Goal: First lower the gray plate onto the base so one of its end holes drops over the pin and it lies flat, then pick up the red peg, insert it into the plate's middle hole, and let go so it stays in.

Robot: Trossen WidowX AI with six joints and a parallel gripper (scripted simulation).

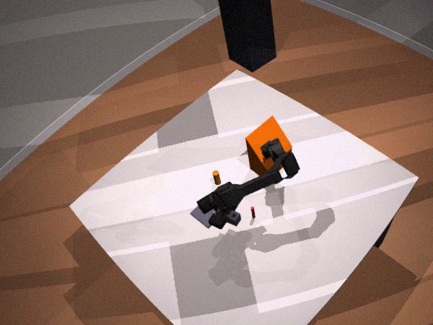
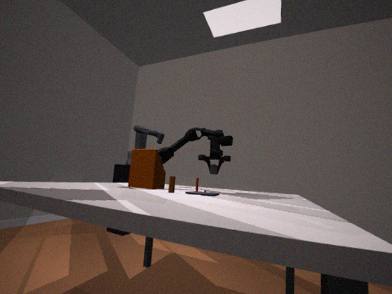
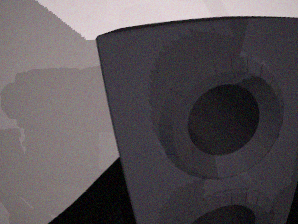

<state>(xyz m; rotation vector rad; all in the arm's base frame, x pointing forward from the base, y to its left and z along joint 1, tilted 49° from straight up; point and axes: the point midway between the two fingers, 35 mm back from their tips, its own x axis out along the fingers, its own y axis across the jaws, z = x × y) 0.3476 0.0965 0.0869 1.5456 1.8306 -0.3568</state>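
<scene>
My black parallel-jaw pincer point(image 2: 214, 168) grips the flat gray plate with round holes point(image 3: 200, 136), hanging in the air, long axis pointing down. The dark flat base point(image 2: 203, 193) with its thin pin lies off to the left in the top view on the white table point(image 2: 248, 216), so the coming move is sideways over it, then downward. The thin red peg point(image 1: 252, 211) stands just beside. The wrist view alone shows the holes; the exterior view shows my height.

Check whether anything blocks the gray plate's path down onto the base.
Nothing visible does. The gripper holds the flat gray plate with round holes in open air off to one side of the dark flat base. The thin red peg stands upright to the side of that path.
</scene>
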